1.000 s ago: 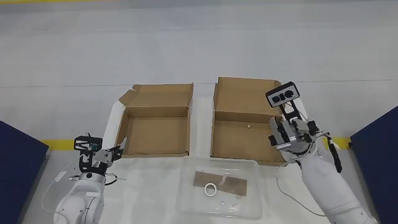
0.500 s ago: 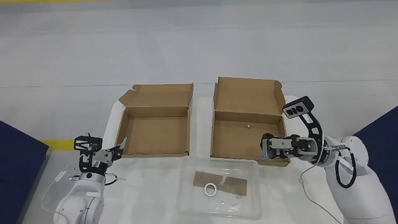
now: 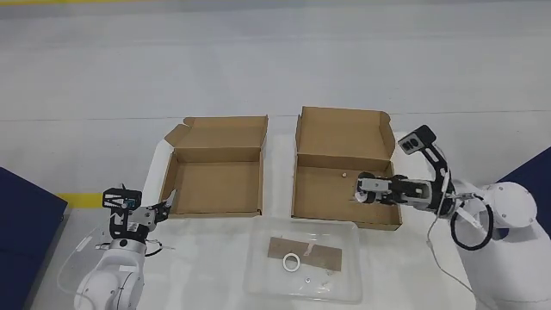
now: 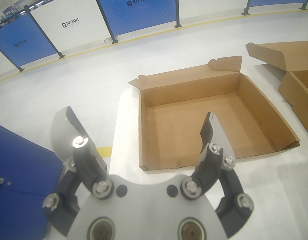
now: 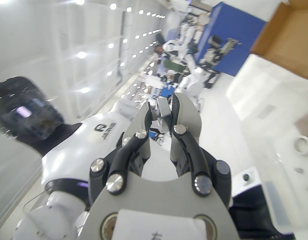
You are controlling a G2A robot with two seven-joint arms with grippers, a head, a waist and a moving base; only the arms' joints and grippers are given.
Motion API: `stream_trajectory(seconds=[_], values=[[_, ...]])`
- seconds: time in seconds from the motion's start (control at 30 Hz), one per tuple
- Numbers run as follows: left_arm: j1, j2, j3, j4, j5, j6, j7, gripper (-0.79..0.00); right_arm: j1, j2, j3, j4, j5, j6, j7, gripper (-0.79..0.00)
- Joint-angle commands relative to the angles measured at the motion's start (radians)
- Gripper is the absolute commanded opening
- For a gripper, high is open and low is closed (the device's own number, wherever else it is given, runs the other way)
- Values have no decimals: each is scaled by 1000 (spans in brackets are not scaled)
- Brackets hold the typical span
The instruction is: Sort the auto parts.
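Worktop (image 3: 198,250) in white carried, in the top view, two open cardboard boxes side by side at its far part, the left box (image 3: 215,181) and the right box (image 3: 340,191), with a gap between them. A small tan piece (image 3: 343,173) lay on the floor of the right box, towards its far wall. Near of the boxes stood a clear tray (image 3: 263,280) holding a brown cardboard strip (image 3: 314,252), a white ring (image 3: 292,263) just beside it, and some tiny bits too small to tell. The left tool (image 3: 165,207) hung at the left, just off the near left corner of the left box. The right tool (image 3: 363,193) was over the near right part of the right box, pointing left. In the left wrist view the left tool's fingers stood wide apart with nothing between them, and the left box lay beyond them, bare inside. In the right wrist view the right tool's fingers were drawn narrow and clamped on a small silvery metal part (image 5: 165,113), held up off the worktop, with the white ring in the blurred tray off to one side.
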Motion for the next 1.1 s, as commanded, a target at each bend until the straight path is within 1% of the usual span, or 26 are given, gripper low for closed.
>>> stream_trajectory(seconds=[0.0, 0.13, 0.23, 0.3, 0.37, 0.7, 0.8, 0.87, 0.93, 1.07], values=[[0, 0, 0, 0, 0, 0, 0, 0, 6, 8, 16, -7, -134, 30, -26, -785], [0, 0, 0, 0, 0, 0, 0, 0, 22, 22, 16, -18, -349, 91, -63, -785], [0, 0, 0, 0, 0, 0, 0, 0, 38, 29, -14, -22, -490, 133, -81, -785], [0, 0, 0, 0, 0, 0, 0, 0, 53, 32, -44, -16, -556, 152, -84, -785], [0, 0, 0, 0, 0, 0, 0, 0, 62, 32, -67, -9, -559, 138, -80, -785], [0, 0, 0, 0, 0, 0, 0, 0, 60, 32, -68, -9, -560, 132, -88, -785], [0, 0, 0, 0, 0, 0, 0, 0, 66, 36, -77, -13, -677, 177, -139, -785], [0, 0, 0, 0, 0, 0, 0, 0, 89, 39, -94, -6, -743, 219, -145, -785], [0, 0, 0, 0, 0, 0, 0, 0, 119, 42, -123, 9, -844, 267, -149, -785], [0, 0, 0, 0, 0, 0, 0, 0, 204, 41, -208, 73, -988, 342, -137, -785]])
